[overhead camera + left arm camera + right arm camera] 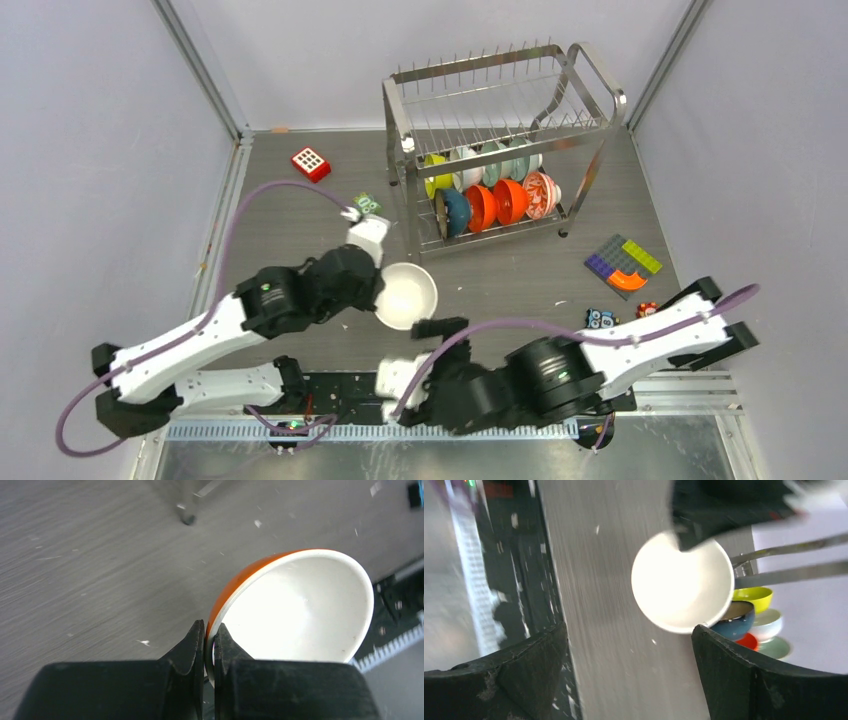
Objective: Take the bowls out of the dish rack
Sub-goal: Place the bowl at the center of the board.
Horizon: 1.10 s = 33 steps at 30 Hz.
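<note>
My left gripper pinches the orange bowl by its rim, right gripper gaping at five o'clock; a set-down on the desk likely follows.

Robotics lab cell: blank grey walls, aluminium corner posts, twin white arms on a tabletop

Top cam hangs high over the near edge, looking down on the whole table, dish rack upper centre. Left wrist cam's jammed right up against the orange bowl; right wrist cam catches the same bowl mid-frame, further off.
</note>
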{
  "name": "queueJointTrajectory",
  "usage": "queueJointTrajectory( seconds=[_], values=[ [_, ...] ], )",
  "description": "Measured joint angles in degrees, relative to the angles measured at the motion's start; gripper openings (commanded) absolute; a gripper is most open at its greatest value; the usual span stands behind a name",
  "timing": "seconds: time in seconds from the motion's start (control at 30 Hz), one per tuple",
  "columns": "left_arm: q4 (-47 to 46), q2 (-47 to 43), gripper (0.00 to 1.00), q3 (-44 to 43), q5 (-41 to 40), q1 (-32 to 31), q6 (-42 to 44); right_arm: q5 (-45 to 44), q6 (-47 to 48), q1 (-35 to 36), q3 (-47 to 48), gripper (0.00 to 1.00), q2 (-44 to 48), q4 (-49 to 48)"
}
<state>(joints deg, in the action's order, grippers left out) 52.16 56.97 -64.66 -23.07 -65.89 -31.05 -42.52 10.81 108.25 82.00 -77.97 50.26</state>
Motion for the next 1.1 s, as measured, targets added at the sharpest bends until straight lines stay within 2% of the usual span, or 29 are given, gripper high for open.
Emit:
queueJointTrajectory(
  seconds=[0.1,0.2,0.3,0.47,0.7,0.97,1.1],
  values=[
    [0.5,-6.0,0.0,1.4,-3.4,5.1,-1.0,0.1,-5.4,-4.2,-0.3,1.0,6.5,-7.3],
    [1.6,-9.5,0.0,2.9,-5.9,11.4,-1.7,1.8,-13.2,-14.1,-2.0,1.0,11.7,-15.6],
    [2.4,-10.8,0.0,4.3,-7.3,16.9,-1.7,4.0,-21.8,-23.5,-5.9,1.0,14.9,-22.4],
    [2.3,-10.3,0.0,6.8,-8.6,25.2,-2.0,8.2,-34.5,-32.0,-14.4,1.0,16.8,-30.4],
    [-1.2,-9.3,0.0,12.3,-4.3,39.3,-7.8,7.5,-47.4,-35.4,-29.9,1.0,24.0,-31.7],
    [-8.6,-4.3,0.0,13.5,0.9,53.7,-13.9,0.7,-55.3,-35.4,-41.6,1.0,38.1,-29.1],
    [-13.9,0.2,0.0,13.5,3.3,59.8,-15.8,-1.6,-58.3,-35.4,-45.6,1.0,42.3,-27.7]
  ],
)
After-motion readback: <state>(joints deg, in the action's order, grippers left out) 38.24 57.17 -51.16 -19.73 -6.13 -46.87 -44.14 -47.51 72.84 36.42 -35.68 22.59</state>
